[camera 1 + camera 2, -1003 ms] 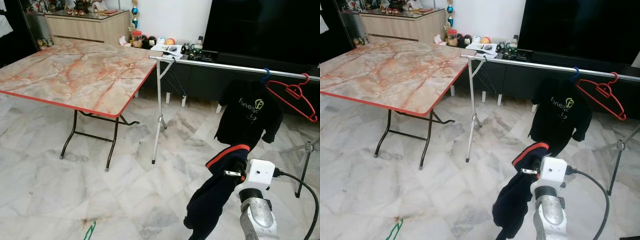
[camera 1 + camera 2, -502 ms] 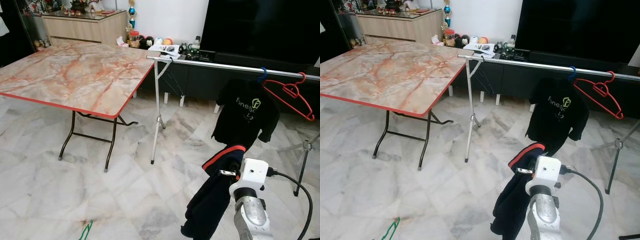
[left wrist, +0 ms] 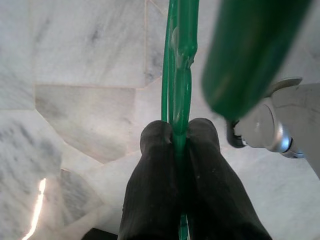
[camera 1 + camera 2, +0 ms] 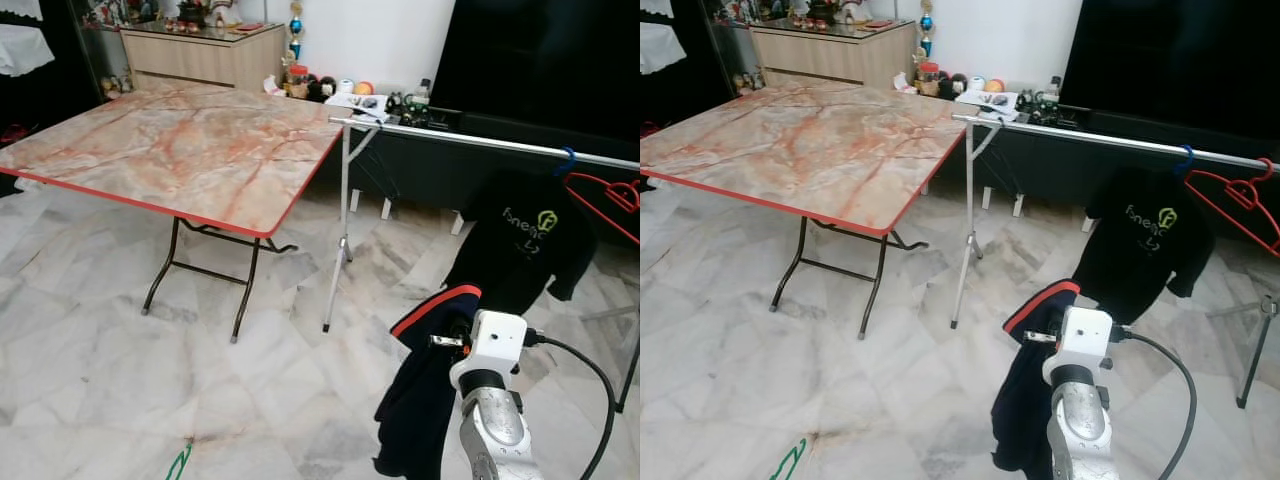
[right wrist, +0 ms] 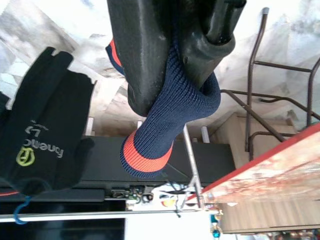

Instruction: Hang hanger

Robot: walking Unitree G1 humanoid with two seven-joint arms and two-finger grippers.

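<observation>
My left gripper (image 3: 180,135) is shut on a thin green hanger (image 3: 179,60) above the marble floor; a bit of the green hanger (image 4: 180,462) shows low at the picture's bottom edge. The right gripper (image 5: 182,75) is shut on a navy garment with an orange-red band (image 4: 425,385), which hangs from it in front of me. A silver clothes rail (image 4: 450,135) stands ahead to the right. On it hang a black T-shirt (image 4: 525,240) on a blue hanger (image 4: 568,160) and a bare red hanger (image 4: 612,196).
A folding table with a marble-pattern top and red edge (image 4: 190,140) stands to the left on thin dark legs. Behind the rail are a dark TV unit (image 4: 430,165) with small items, and a wooden sideboard (image 4: 205,55) at the back. The rail's tripod leg (image 4: 335,270) rests on open floor.
The whole picture has shifted, so the camera moved; the table and rail sit further right in view. The right gripper keeps hold of the navy garment.
</observation>
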